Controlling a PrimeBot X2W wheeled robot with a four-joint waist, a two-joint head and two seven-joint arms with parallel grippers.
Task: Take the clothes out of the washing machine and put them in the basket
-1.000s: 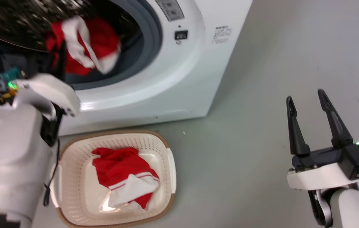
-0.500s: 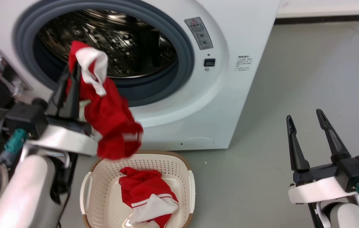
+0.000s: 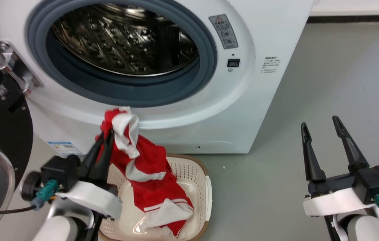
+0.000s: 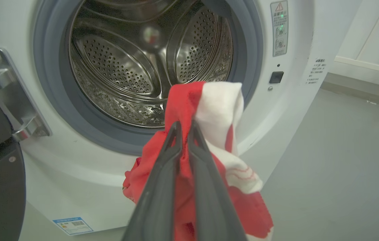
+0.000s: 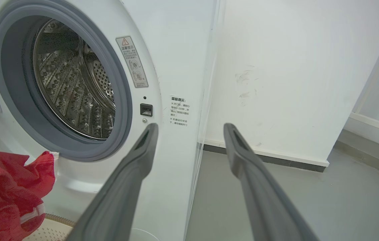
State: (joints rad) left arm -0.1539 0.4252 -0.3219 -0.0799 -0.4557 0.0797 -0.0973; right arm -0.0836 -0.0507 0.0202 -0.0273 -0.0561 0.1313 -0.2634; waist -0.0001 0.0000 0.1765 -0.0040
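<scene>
A red garment (image 3: pixel 149 160) is pinched between the closed fingers of the left gripper (image 3: pixel 106 135), above the basket (image 3: pixel 206 187). The washing machine (image 3: pixel 243 100) drum looks emptied. Release is needed next. The right gripper (image 3: pixel 319 121) is spread wide, holding nothing.

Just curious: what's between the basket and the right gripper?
In the head view, bare grey floor separates the basket from the open right gripper.

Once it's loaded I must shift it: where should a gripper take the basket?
Probably the white handle on the right of the basket, coming from the right: it juts clear of the rim, facing the open right gripper, while the clothes and left gripper crowd the other side.
</scene>
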